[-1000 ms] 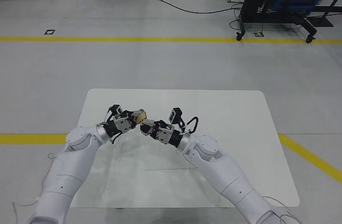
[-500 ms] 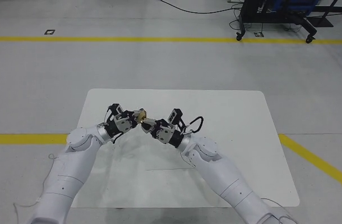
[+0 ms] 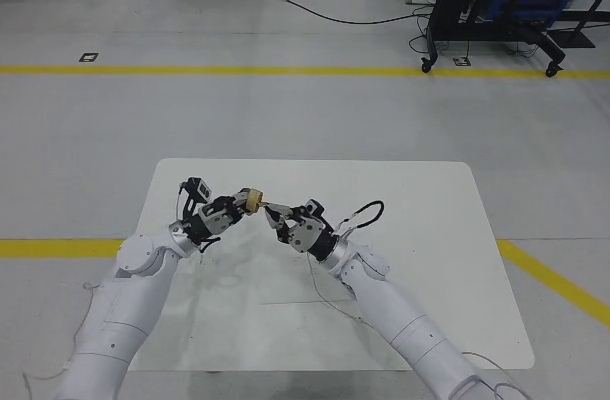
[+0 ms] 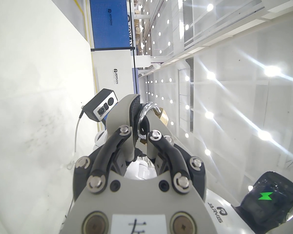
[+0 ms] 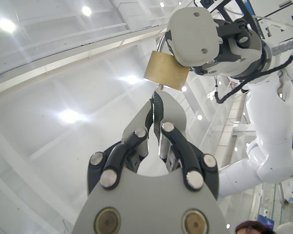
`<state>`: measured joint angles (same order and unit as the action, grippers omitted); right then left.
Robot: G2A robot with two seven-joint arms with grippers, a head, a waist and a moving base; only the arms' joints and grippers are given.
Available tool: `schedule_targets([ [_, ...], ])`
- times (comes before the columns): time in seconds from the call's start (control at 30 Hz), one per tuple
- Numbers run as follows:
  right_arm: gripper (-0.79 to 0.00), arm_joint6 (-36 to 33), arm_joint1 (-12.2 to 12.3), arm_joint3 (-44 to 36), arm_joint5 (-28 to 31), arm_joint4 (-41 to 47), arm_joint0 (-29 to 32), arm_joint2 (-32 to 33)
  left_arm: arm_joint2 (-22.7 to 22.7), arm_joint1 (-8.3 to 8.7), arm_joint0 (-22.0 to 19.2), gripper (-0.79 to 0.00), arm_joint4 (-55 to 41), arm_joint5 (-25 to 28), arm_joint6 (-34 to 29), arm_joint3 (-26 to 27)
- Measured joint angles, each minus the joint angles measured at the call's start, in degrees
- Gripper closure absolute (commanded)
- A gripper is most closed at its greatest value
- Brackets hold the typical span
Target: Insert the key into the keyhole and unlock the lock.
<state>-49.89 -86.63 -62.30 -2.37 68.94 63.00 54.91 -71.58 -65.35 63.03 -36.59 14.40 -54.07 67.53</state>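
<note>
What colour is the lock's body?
The lock is brass-gold, best seen in the right wrist view.

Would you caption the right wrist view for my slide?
Right end effector holds key at brass padlock in left end effector.

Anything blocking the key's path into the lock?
Nothing visible. The key, pinched in the right gripper, has its tip at the bottom face of the brass lock, which the left gripper holds by the shackle. The keyhole itself is hidden.
</note>
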Motion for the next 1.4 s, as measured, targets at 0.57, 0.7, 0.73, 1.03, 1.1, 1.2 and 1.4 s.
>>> schedule_targets([
  [0.57,-0.166,3.5,-0.1,0.3,3.5,-11.4,-0.9,-1.5,-0.9,0.08,2.4,0.000,4.0,2.9,3.3,3.4],
  [0.7,-0.212,4.8,0.2,-1.1,3.9,-14.0,-0.3,-1.3,-1.0,0.10,2.6,0.000,4.5,3.1,3.7,3.6],
  [0.73,-0.200,5.2,0.2,-1.6,3.9,-14.6,-0.1,-1.2,-1.0,0.10,2.7,0.000,4.8,3.2,3.8,3.7],
  [1.03,0.000,7.1,0.3,-3.7,3.3,-14.8,1.3,-0.3,-1.3,0.09,3.1,0.000,5.4,4.0,4.1,4.3],
  [1.1,0.000,6.8,0.4,-3.9,3.2,-14.2,1.5,0.1,-1.4,0.08,3.1,0.000,5.3,4.1,4.0,4.4],
  [1.2,0.000,6.0,0.4,-4.2,2.9,-13.7,1.7,0.4,-1.5,0.07,3.1,0.000,5.3,4.2,3.9,4.4],
  [1.4,0.000,2.7,0.2,-3.8,-1.4,-8.0,2.3,1.2,-1.7,0.07,3.3,0.000,5.8,5.8,3.5,4.7],
])
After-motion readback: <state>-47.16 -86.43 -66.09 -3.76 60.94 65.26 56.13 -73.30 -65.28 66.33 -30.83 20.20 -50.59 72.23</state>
